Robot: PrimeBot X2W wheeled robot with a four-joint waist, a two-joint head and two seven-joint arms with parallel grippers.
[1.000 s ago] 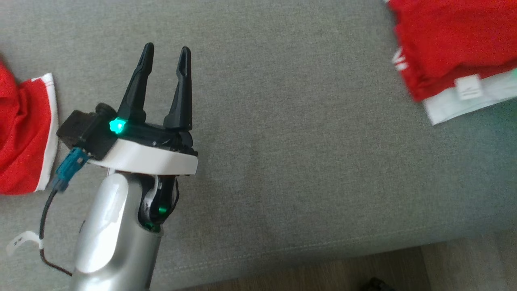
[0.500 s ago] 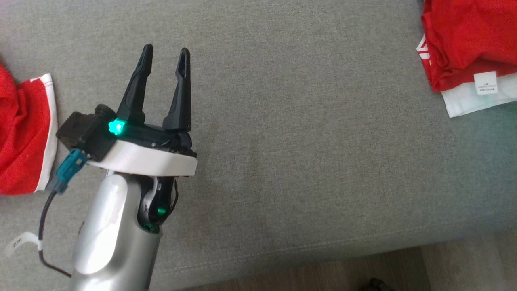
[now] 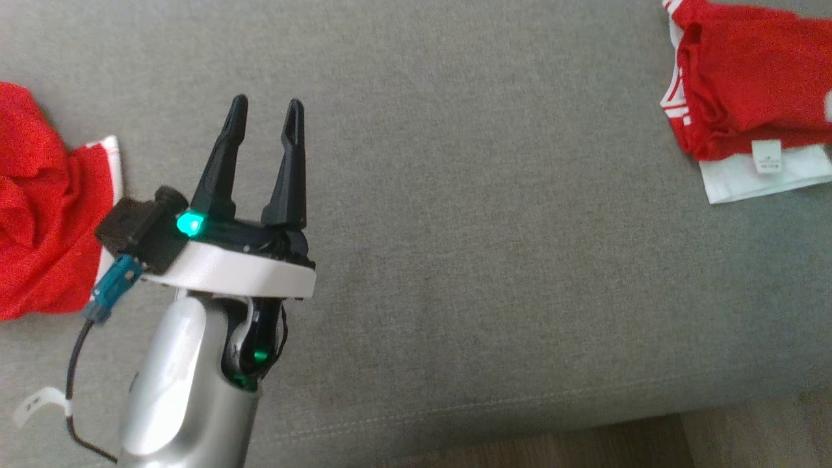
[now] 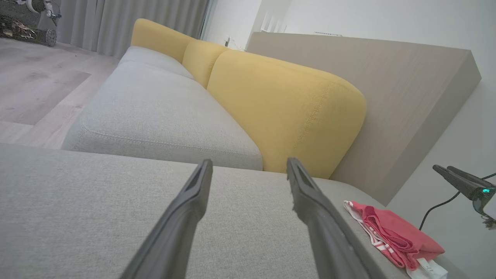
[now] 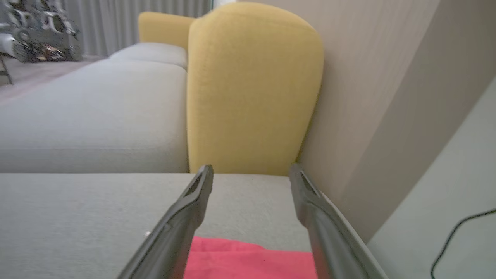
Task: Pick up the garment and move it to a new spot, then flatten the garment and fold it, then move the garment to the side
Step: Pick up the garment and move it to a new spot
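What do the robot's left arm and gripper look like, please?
The left gripper has two long black fingers on a black base with a green light, a white collar and a silver forearm. A teal connector carries a dark cable with a white tag.

Red garment [image 3: 747, 91], folded, white-edged, lying flat

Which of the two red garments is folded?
The right garment, lying flat in neat layers with a white label showing; the left garment is crumpled.
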